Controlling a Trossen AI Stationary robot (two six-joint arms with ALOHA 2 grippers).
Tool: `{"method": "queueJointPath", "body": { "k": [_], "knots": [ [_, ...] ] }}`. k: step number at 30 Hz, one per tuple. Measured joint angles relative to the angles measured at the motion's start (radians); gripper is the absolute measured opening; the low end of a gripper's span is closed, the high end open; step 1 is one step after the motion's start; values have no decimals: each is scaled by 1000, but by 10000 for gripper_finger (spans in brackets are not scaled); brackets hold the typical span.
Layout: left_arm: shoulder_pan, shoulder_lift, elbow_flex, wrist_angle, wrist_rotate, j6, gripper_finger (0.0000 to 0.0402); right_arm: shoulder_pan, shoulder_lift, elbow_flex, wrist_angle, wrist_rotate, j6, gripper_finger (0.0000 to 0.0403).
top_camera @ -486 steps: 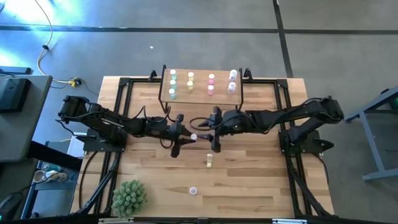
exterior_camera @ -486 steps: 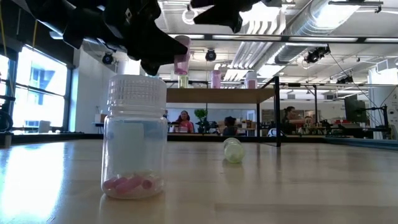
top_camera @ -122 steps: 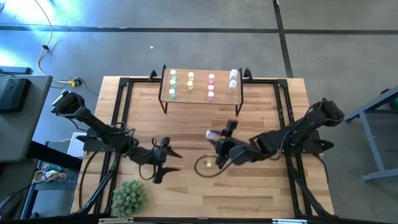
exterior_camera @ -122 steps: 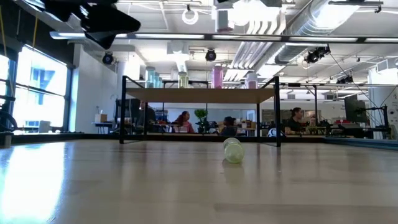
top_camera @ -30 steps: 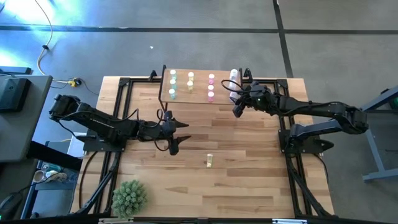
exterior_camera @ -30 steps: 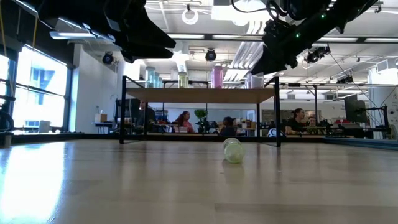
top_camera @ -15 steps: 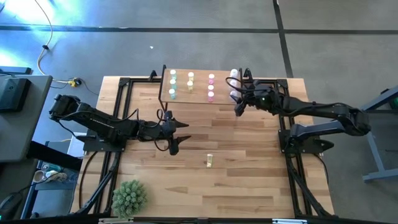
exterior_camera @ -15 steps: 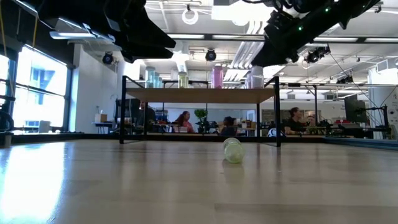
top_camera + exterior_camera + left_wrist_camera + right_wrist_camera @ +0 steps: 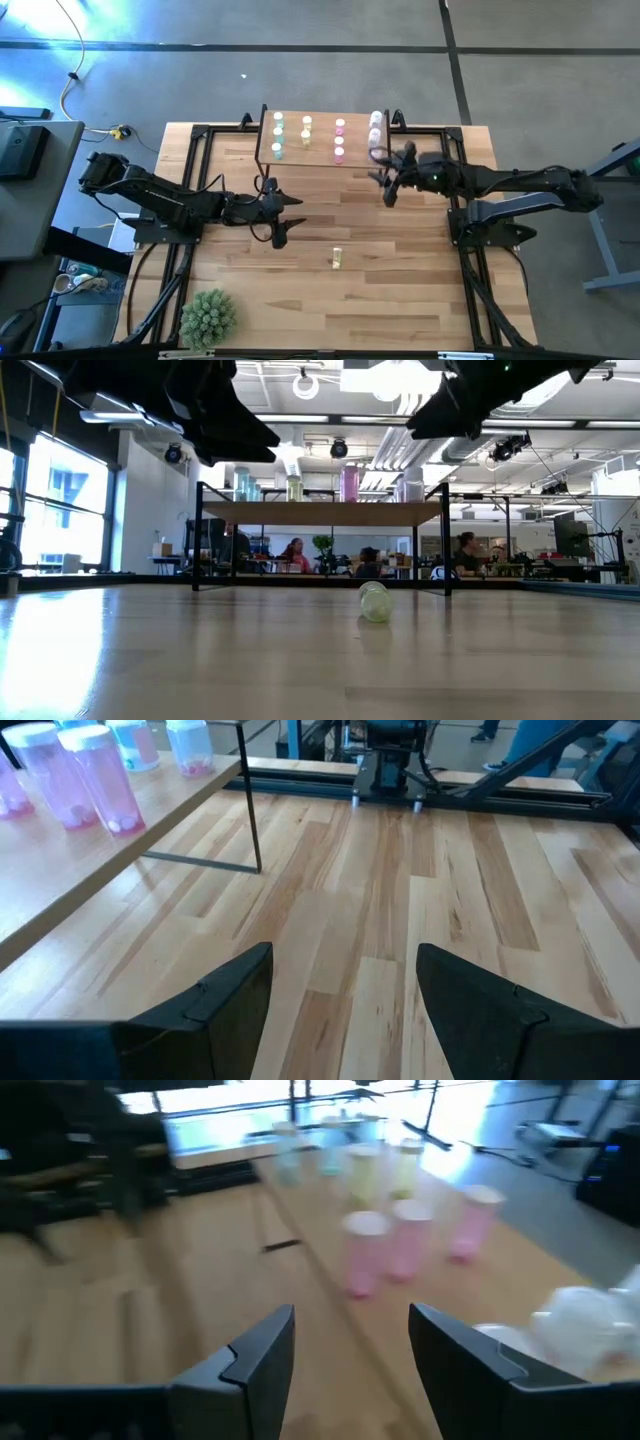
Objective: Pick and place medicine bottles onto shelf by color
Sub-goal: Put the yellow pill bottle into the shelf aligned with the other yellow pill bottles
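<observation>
right claw (image 9: 388, 186) – wide, empty, at shelf's (image 9: 322, 158) 4 o'clock corner | left claw (image 9: 284, 215) wide, mid-counter | yellow bottle (image 9: 337, 259) lying at 6 o'clock | shelf – sorted bottles (image 9: 307, 131)

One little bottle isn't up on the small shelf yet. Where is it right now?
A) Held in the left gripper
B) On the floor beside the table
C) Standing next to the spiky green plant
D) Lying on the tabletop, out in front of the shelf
D: the yellow bottle lies on its side on the bare table, apart from the shelf and both grippers.
</observation>
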Motion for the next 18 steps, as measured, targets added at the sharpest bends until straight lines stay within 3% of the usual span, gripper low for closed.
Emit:
{"method": "queueJointPath", "body": {
  "k": [4, 8, 13, 18],
  "knots": [
    [39, 0, 0, 1, 84, 0, 239, 113, 1, 0, 39, 9, 65, 189],
    [66, 0, 0, -6, 162, 0, 239, 225, 1, 0, 80, 84, 98, 189],
    [73, 0, 0, -8, 177, 34, 239, 321, 28, 11, 101, 196, 147, 189],
    [70, 0, 0, -32, 178, 34, 239, 362, 146, 158, -30, 213, 216, 189]
  ]
}}
